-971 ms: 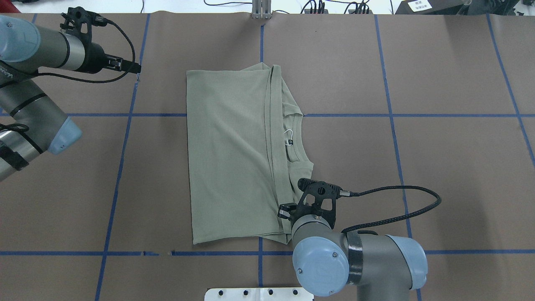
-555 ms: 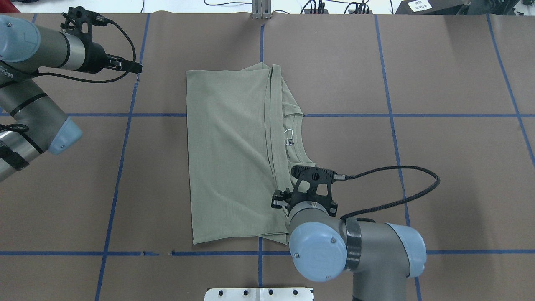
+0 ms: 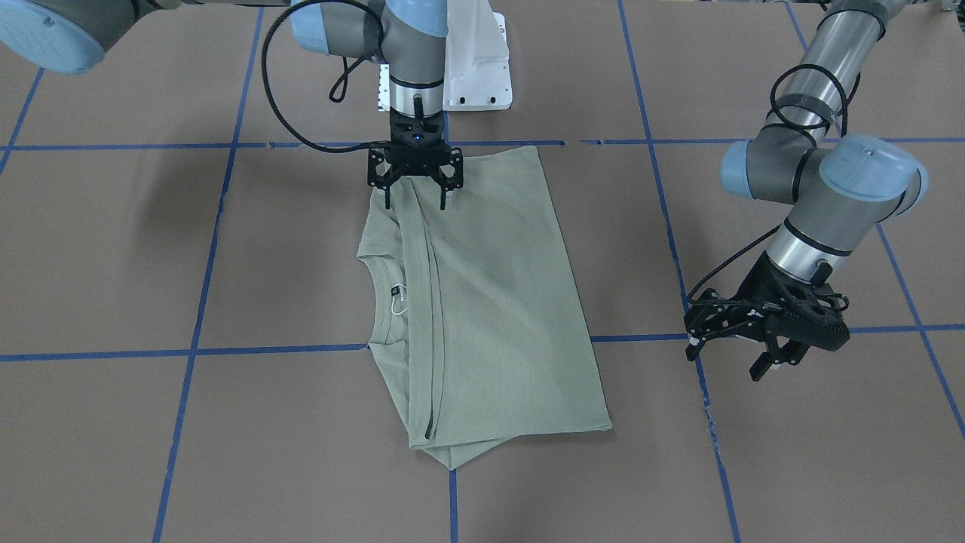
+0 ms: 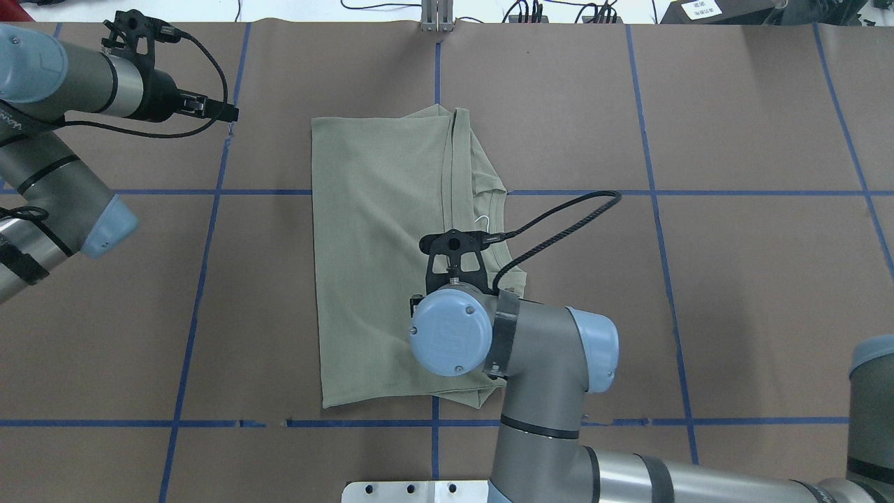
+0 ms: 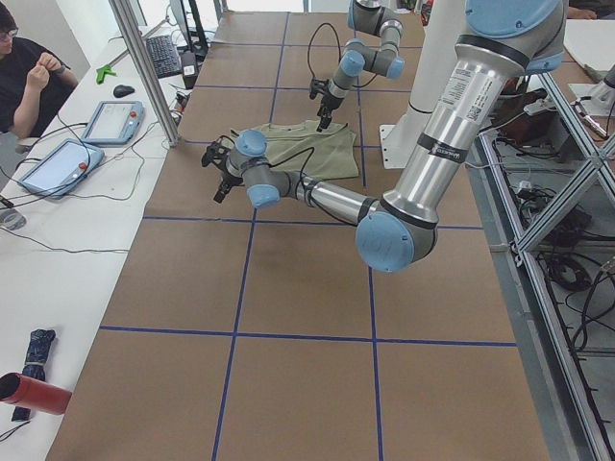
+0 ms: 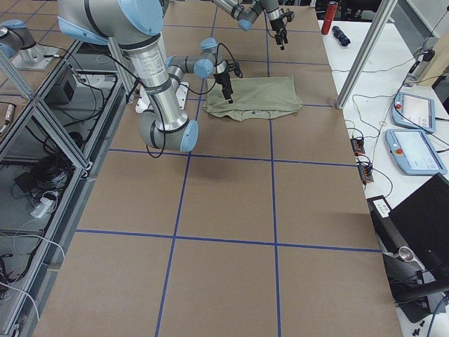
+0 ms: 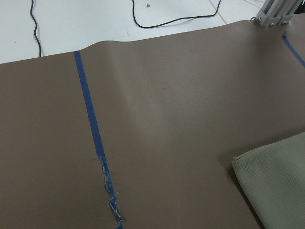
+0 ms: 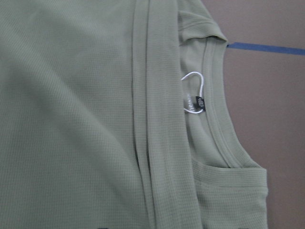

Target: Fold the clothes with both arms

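Mid-table on the brown paper point(image 4: 768, 293): the sage-green shirt point(image 4: 380, 265), flat, folded into a tall rectangle. Collar point(image 8: 217, 119) on the fold's right side as seen from overhead, with the black label point(image 8: 200, 102) and the white string loop point(image 8: 194, 73) showing inside it. Beside them, a narrow band of hem edges along the folded layer. Same lie as 1.0 s ago, with no new crease.

For the right arm point(image 4: 545, 342), a clear shift. 1.0 s ago parked off the shirt's near right corner; now swung left and forward, wrist directly over the cloth by the folded edge. Cable point(image 4: 559, 207) now arched up to the blue tape line point(image 4: 733, 192) rather than trailing out to the right. Right gripper point(image 3: 415, 204) partly hidden under the wrist from overhead. From the front, pointing straight down over the shirt's robot-side end, fingers point(image 3: 442, 192) spread wide, holding nothing. Not touching the cloth, just above it.

Left gripper point(image 3: 725, 360) out over bare paper, well apart from the shirt, fingers likewise spread and empty. No change there against either earlier picture. From its wrist camera, only 1 corner of the shirt at lower right, near frayed tape point(image 7: 109, 191).
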### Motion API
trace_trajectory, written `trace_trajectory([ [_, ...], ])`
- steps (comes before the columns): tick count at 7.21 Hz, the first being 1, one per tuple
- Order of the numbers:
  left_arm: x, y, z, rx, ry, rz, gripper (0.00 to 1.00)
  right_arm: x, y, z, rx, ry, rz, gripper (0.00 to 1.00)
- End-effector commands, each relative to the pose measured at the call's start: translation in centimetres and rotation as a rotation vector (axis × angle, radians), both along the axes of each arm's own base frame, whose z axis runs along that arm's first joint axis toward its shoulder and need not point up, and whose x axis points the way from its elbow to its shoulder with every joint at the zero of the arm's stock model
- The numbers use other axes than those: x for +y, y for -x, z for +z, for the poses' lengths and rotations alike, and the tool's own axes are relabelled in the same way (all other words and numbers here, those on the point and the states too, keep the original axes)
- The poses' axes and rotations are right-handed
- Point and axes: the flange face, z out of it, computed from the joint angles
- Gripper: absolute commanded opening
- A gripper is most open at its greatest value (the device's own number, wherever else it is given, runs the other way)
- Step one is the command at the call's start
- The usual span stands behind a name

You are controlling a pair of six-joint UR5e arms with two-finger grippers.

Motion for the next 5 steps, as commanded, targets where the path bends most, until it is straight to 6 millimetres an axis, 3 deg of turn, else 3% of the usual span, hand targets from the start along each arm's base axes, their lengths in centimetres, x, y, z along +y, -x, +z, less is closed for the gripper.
trace_trajectory([
  [1,0.0,0.0,0.3,-0.003,0.005,0.001,1.0,0.2,1.3,-0.2,0.128,-0.036,-0.176,0.77],
  [3,0.0,-0.1,0.4,-0.003,0.007,0.0,1.0,0.9,1.2,0.8,0.185,-0.052,-0.235,0.64],
  [5,0.2,-0.5,0.5,-0.006,0.008,0.007,1.0,4.0,0.3,0.6,0.173,-0.036,-0.298,0.58],
])
